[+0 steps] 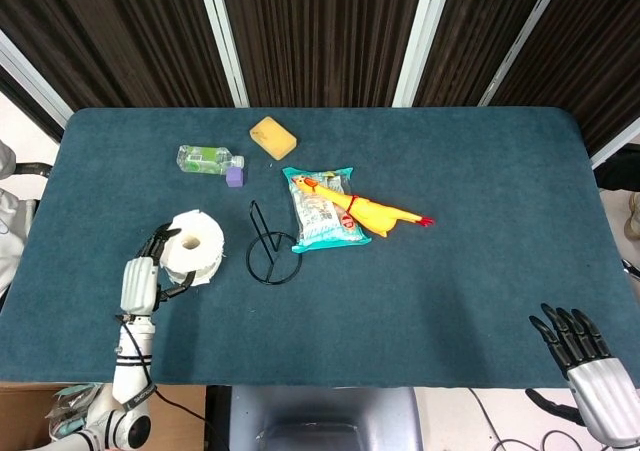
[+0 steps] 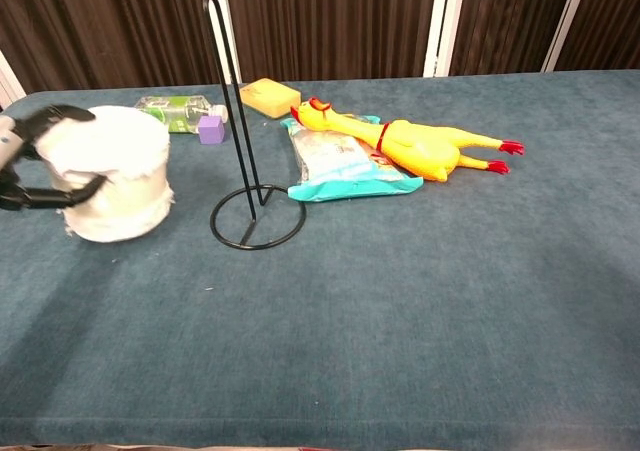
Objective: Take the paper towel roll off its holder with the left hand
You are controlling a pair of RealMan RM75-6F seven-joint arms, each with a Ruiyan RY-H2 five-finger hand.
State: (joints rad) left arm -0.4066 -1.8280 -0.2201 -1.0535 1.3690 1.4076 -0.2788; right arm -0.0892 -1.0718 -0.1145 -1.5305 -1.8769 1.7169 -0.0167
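The white paper towel roll (image 1: 194, 257) (image 2: 111, 174) stands upright on the table, left of the black wire holder (image 1: 271, 252) (image 2: 253, 185). My left hand (image 1: 145, 276) (image 2: 28, 164) grips the roll from its left side, fingers curled around it. The holder is bare, its thin post rising from a ring base. My right hand (image 1: 580, 357) hangs off the table's near right corner with fingers spread, holding nothing; the chest view does not show it.
A clear bottle with a purple cube beside it (image 1: 211, 160) (image 2: 178, 114) lies at the back left. A yellow sponge (image 1: 273, 136) lies behind the holder. A teal packet (image 1: 322, 210) and a yellow rubber chicken (image 1: 368, 209) lie right of the holder.
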